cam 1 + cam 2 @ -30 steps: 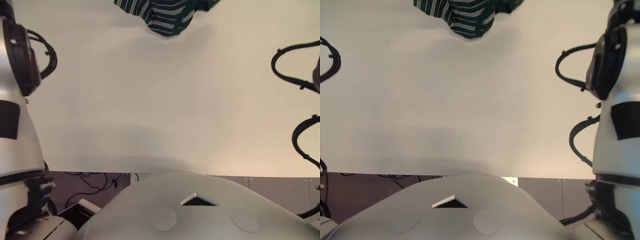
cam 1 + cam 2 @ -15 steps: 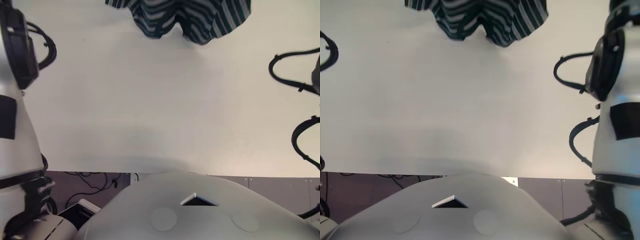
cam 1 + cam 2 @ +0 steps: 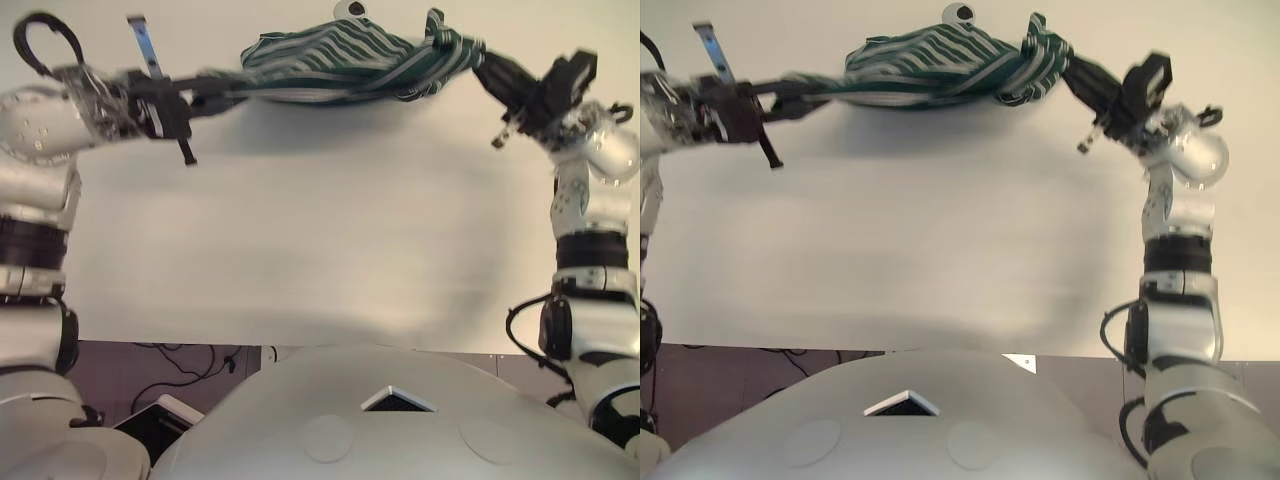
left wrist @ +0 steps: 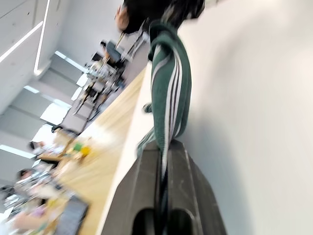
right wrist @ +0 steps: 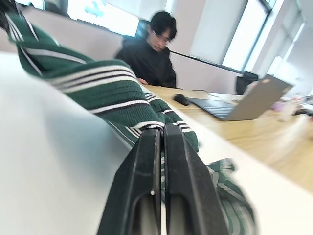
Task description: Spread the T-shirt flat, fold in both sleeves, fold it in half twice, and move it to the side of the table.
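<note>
T-shirt: The green T-shirt (image 3: 340, 62) with white stripes is bunched into a long, rope-like band. It runs across the far side of the table, at about 12 o'clock in the head views, and is strung between the two grippers. Its thickest, most rumpled part lies toward the right end, where the cloth is knotted up in folds. A soft shadow sits on the table just under it. Its middle is lifted clear of the surface.

Left gripper: The left gripper (image 3: 228, 97) is at about 10 o'clock, with its arm stretched out over the table's far left part. In the left wrist view its two dark fingers (image 4: 146, 181) are pressed together on a narrow twist of the shirt's left end, and the cloth runs straight away from the tips.

Right gripper: The right gripper (image 3: 1074, 72) is at about 2 o'clock, angled in toward the shirt. In the right wrist view its fingers (image 5: 142, 166) pinch a striped fold at the shirt's right end. More cloth lies loose just beyond and below them.

Table: The table (image 3: 320, 240) is white and plain, and the shirt is at its far edge.

Background: Behind the table is a wooden desk (image 5: 274, 142) with an open laptop (image 5: 249, 100) on it.
</note>
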Robot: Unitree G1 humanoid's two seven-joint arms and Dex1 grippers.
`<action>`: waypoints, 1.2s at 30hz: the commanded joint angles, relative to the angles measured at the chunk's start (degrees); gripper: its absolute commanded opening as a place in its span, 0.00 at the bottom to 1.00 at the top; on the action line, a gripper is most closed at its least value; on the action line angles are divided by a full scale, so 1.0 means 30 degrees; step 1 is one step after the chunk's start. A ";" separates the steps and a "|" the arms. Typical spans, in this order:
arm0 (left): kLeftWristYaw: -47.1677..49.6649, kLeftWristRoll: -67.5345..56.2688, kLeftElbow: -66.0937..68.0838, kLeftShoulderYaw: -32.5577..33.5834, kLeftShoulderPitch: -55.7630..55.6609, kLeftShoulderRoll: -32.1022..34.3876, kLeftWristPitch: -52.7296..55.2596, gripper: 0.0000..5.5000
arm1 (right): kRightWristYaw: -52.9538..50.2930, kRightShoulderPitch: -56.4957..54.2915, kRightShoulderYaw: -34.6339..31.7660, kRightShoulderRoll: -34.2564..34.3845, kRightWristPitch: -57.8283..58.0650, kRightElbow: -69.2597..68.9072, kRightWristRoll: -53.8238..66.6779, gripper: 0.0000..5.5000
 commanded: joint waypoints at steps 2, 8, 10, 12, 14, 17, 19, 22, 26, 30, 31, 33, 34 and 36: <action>-0.0412 -0.4704 -1.5327 0.2690 0.8265 0.5999 0.4071 0.00 | 0.6988 1.0818 -0.0303 -0.6228 0.3557 -1.2873 0.3916 0.01; -0.1073 0.8225 -0.8042 -0.3390 1.0961 0.3573 0.4234 0.00 | 0.4354 1.1736 0.4484 -0.6730 0.0024 -0.7791 -0.7823 0.01; -0.0954 0.9736 -0.6897 -0.4214 1.1942 0.3291 0.4426 0.00 | 0.4063 1.1666 0.4855 -0.6548 0.0030 -0.7388 -0.8418 0.01; -0.0808 1.0606 -0.5983 -0.4630 1.2506 0.3054 0.4433 0.00 | 0.3742 1.1700 0.5163 -0.6518 -0.0141 -0.7039 -0.8808 0.01; -0.0705 1.1127 -0.5284 -0.4763 1.2706 0.2910 0.4286 0.00 | 0.3452 1.1731 0.5422 -0.6532 -0.0168 -0.6833 -0.8922 0.01; -0.0718 1.0791 -0.5337 -0.4467 1.2428 0.2850 0.4118 0.00 | 0.3093 1.1310 0.5502 -0.6638 0.0303 -0.7294 -0.8396 0.01; -0.0503 0.9765 -0.5833 -0.3866 1.1744 0.2458 0.3808 0.00 | 0.2621 1.0598 0.5094 -0.6285 0.0561 -0.7804 -0.7290 0.01; -0.0319 0.5468 -0.7702 -0.1319 1.0161 0.2323 0.3829 0.00 | 0.2350 0.9684 0.3722 -0.5334 0.1552 -0.9133 -0.3140 0.01; 0.0855 0.1498 -0.9643 0.3661 0.7396 0.1925 0.3844 0.00 | 0.0412 0.7499 0.0950 -0.4361 0.4550 -1.2021 0.2896 0.01; 0.0963 0.0406 -1.1777 0.7087 0.5870 0.2310 0.4072 0.00 | -0.2361 0.6009 -0.1479 -0.4147 0.5609 -1.4563 0.4623 0.01; 0.0935 0.0459 -1.1915 0.7664 0.5525 0.2333 0.4058 0.00 | -0.3007 0.5400 -0.1960 -0.4204 0.5852 -1.4853 0.4613 0.01; 0.0444 0.0099 -1.1864 0.8463 0.5075 0.2641 0.4333 0.00 | -0.3372 0.4378 -0.2679 -0.4684 0.5963 -1.4823 0.4139 0.01; -0.0002 -0.0615 -1.1946 0.8688 0.5023 0.2835 0.4613 0.00 | -0.3244 0.3952 -0.3012 -0.4956 0.5959 -1.4591 0.4006 0.01; -0.1429 -0.3293 -1.2463 0.9365 0.5406 0.3370 0.5715 0.00 | -0.3024 0.2918 -0.3547 -0.5313 0.5947 -1.4002 0.3699 0.01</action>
